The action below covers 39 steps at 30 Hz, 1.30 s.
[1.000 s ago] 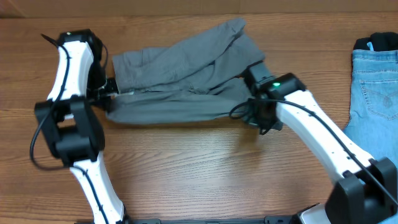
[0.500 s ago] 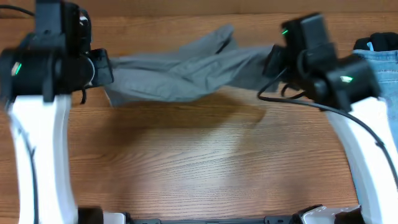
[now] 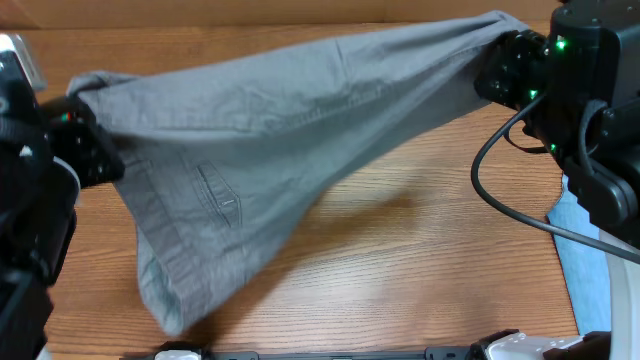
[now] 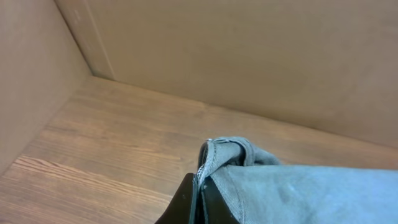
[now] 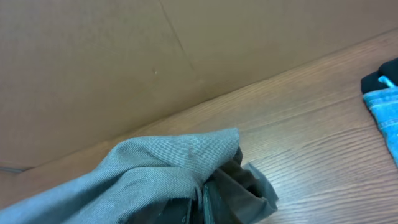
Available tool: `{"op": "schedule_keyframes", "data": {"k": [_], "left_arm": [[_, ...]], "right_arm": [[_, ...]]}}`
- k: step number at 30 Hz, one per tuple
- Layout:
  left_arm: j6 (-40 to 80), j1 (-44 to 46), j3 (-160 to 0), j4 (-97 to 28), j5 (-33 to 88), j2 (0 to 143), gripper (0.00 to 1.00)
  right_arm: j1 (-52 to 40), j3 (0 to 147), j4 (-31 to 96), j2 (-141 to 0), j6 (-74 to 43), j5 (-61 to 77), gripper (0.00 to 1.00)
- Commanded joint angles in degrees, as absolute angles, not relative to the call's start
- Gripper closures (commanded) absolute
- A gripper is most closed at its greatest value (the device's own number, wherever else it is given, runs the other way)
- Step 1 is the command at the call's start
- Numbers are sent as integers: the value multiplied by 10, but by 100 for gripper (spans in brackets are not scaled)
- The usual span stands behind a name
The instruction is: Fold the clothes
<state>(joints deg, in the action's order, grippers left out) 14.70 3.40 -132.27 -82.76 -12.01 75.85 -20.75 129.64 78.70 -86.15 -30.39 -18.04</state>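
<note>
The table [image 3: 400, 280] is brown wood with a plain cardboard wall [image 3: 200, 12] along its far side. At the near-left, the lowest corner of the grey shorts [image 3: 280, 130] hangs down toward the wood, and from above we cannot tell if it touches. A little further up, the slit pocket [image 3: 220, 195] shows on the hanging cloth.

The shorts are in the air, spread like a sheet from the left side to the far-right. The left gripper [image 3: 88, 152] is fully closed on the waistband corner at the left. Its wrist view shows the hem pinched tightly between the dark fingers [image 4: 186, 202]. The right gripper [image 3: 497, 72] is at the far-right, also fully closed, on the opposite corner of the cloth. Its wrist view shows the fabric bunched around it.

The folded blue jeans [image 5: 384, 112] lie on the table at the right, apart from the shorts.

We think the main danger is a slip. Each gripper holds only a small corner, so a quick pull apart could free one side. The loose low part may also drag and wrinkle when the shorts come down, which would make the fold crooked. The right arm is close to the jeans and could push them.
</note>
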Motion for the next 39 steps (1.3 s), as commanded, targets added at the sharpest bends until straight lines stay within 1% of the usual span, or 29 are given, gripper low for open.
{"op": "schedule_keyframes", "data": {"k": [1,6,9,11,12,14,18,22,24,29,32,35,39], "left_arm": [[155,34,-1327,-804,-165,817,96],[152,28,-1327,-772,-165,924,96],[146,13,-1328,-729,-148,995,96],[130,-5,-1328,-688,-117,1035,96],[130,-17,-1330,-668,-108,1054,96],[126,-34,-1334,-647,-95,1073,96],[115,-70,-1379,-629,-71,1073,96],[89,-97,-1479,-670,-8,1067,96],[81,-98,-1505,-692,18,1067,96],[77,-93,-1499,-800,45,1081,96],[77,-93,-1482,-882,45,1109,96],[87,-94,-1463,-970,39,1144,96],[94,-94,-1376,-968,39,1163,96]], "right_arm": [[-205,1309,769,-876,-297,-208,96],[-203,1309,705,-925,-280,-208,96],[-187,1309,647,-966,-280,-206,96],[-173,1309,605,-991,-281,-187,96],[-162,1309,575,-1009,-281,-147,96],[-148,1309,537,-1025,-280,-90,96],[-115,1329,497,-1016,-280,-69,96],[-80,1385,531,-991,-280,-36,96],[-76,1388,559,-982,-280,-35,96],[-80,1367,676,-987,-288,-21,96],[-82,1313,740,-992,-312,7,96],[-83,1218,753,-992,-315,51,96],[-84,1074,742,-992,-315,119,96]]}}
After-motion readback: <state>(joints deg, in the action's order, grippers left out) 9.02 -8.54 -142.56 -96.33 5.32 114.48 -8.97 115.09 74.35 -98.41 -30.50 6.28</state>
